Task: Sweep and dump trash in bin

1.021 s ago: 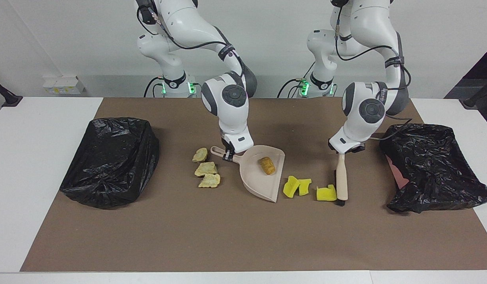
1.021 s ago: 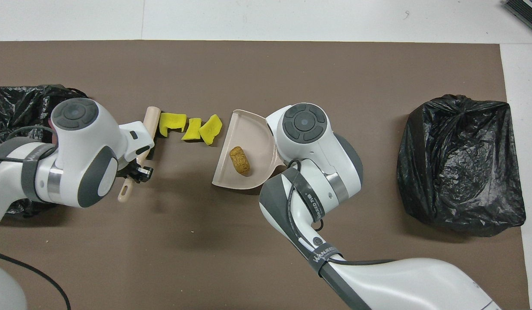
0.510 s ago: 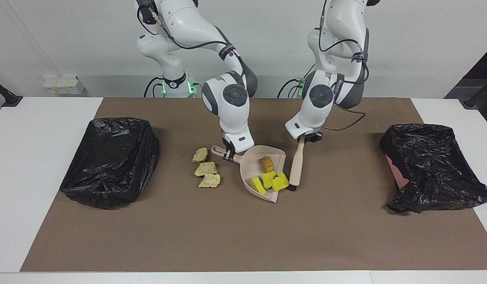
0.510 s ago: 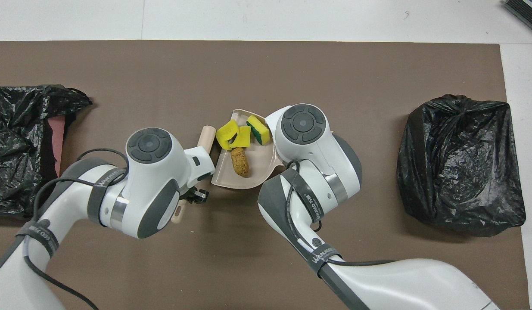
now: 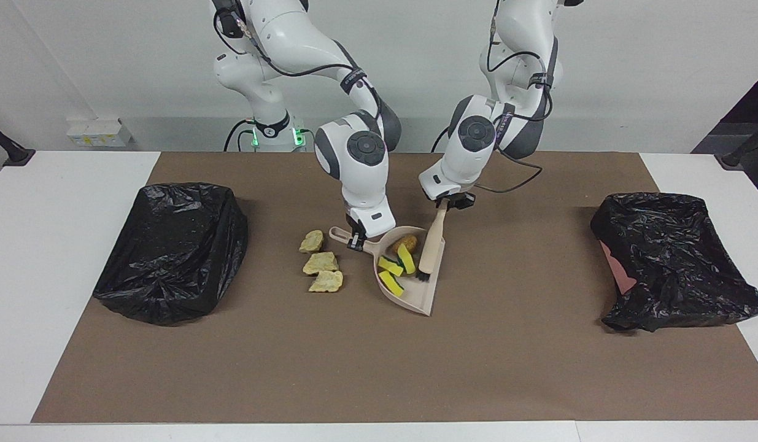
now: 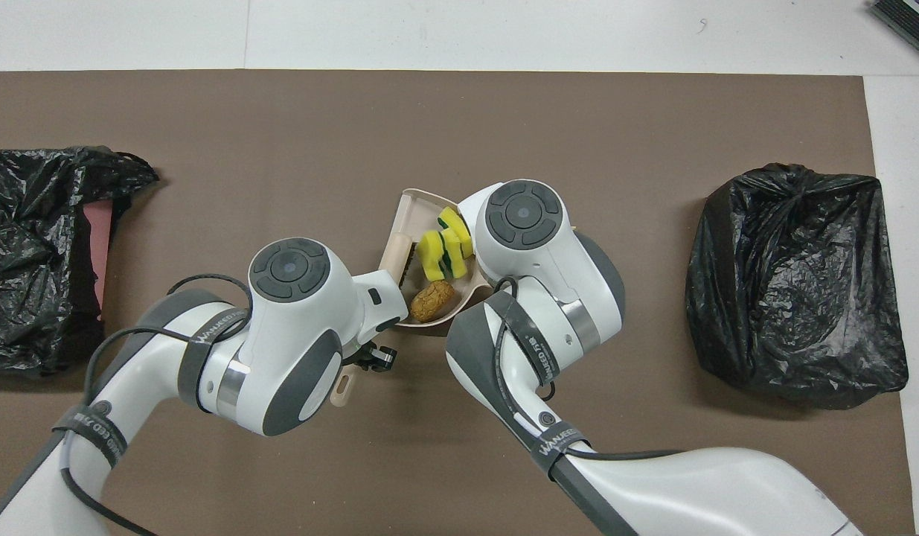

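Note:
My right gripper is shut on the handle of the beige dustpan, which rests on the brown mat. In the pan lie three yellow sponge pieces and the orange-brown lump. My left gripper is shut on the handle of the brush; its bristles stand inside the pan beside the sponges. Three pale beige pieces lie on the mat beside the pan's handle, toward the right arm's end; the right arm hides them in the overhead view.
A bin lined with a black bag stands at the right arm's end of the mat. Another black-bagged bin sits at the left arm's end. White table surrounds the mat.
My left gripper carried the brush toward the right arm's end, pushing the three yellow sponge pieces into the dustpan. The lump shifted deeper in the pan. The right gripper and the pan stayed put.

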`<state>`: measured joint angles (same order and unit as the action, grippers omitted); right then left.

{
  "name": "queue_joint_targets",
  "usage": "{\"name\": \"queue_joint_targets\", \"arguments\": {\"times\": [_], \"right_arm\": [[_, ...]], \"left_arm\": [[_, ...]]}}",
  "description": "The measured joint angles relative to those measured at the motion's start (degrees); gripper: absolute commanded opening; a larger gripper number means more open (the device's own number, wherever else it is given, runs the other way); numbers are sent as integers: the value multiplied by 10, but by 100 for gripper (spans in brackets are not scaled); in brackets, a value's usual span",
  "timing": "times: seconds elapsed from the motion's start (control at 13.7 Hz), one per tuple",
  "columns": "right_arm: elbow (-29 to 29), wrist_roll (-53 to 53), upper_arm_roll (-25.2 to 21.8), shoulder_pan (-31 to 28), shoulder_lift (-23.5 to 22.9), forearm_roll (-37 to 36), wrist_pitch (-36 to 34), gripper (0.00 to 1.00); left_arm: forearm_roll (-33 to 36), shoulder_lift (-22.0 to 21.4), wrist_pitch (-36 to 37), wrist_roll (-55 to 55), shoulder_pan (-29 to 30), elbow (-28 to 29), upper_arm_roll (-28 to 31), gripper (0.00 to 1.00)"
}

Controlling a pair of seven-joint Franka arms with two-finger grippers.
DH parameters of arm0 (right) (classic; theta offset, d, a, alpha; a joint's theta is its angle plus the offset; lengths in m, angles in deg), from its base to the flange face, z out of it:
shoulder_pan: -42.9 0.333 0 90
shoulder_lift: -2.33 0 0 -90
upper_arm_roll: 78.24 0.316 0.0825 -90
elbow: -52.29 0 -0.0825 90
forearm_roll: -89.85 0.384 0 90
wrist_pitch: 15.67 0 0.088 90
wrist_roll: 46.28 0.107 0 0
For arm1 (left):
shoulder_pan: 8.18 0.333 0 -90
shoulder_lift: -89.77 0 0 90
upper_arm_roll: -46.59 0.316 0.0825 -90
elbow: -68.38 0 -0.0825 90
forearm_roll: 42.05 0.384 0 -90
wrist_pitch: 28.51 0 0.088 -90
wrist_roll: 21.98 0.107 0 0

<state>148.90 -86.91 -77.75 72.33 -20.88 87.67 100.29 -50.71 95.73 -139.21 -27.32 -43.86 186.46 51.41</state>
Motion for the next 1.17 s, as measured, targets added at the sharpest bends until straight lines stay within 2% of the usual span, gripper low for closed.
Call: {"name": "queue_joint_targets", "arguments": {"times": [0.29, 0.58, 0.8, 1.17], "right_arm": [[0, 0, 0, 0, 0, 0, 0, 0], [0, 0, 0, 0, 0, 0, 0, 0], [0, 4, 0, -1, 4, 0, 0, 0], [-1, 5, -2, -39, 60, 0, -49, 0]], "left_arm": [[0, -24, 39, -35, 43, -7, 12, 0], [3, -26, 42, -69, 52, -6, 12, 0], [32, -26, 42, -110, 52, -6, 12, 0], [50, -26, 36, -153, 52, -4, 11, 0]]}}
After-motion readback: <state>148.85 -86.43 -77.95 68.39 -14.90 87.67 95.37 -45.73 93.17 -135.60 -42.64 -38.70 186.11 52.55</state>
